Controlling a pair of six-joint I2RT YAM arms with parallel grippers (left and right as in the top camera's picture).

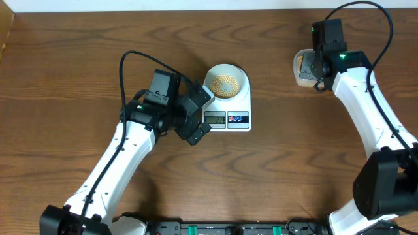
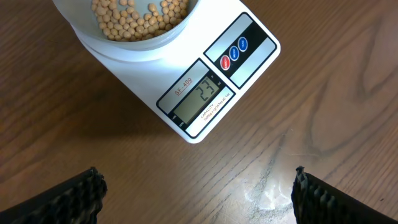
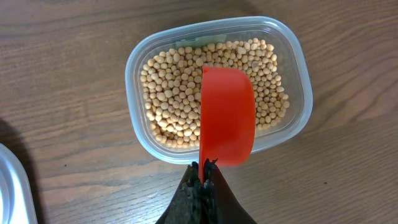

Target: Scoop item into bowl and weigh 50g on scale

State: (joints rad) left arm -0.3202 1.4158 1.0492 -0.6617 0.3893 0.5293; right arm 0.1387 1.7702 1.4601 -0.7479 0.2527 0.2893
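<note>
The white scale (image 1: 236, 111) carries the pale bowl (image 1: 243, 78), which holds tan beans (image 1: 225, 83). In the left wrist view the scale (image 2: 205, 99) reads 23 under the bowl (image 2: 127, 46) of beans (image 2: 138, 17). My left gripper (image 1: 194, 116) is open and empty just left of the scale; its fingers (image 2: 198, 196) straddle bare table. My right gripper (image 3: 204, 171) is shut on a red scoop (image 3: 227, 118), held on edge over the clear tub (image 3: 137, 74) full of beans (image 3: 171, 93). That gripper (image 1: 319, 68) is at the far right over the tub (image 1: 300, 65).
The wooden table (image 1: 78, 65) runs to a pale edge at the back. A whitish scuff (image 2: 267, 186) marks the wood between my left fingers. A white edge (image 3: 12, 186) shows at the lower left of the right wrist view.
</note>
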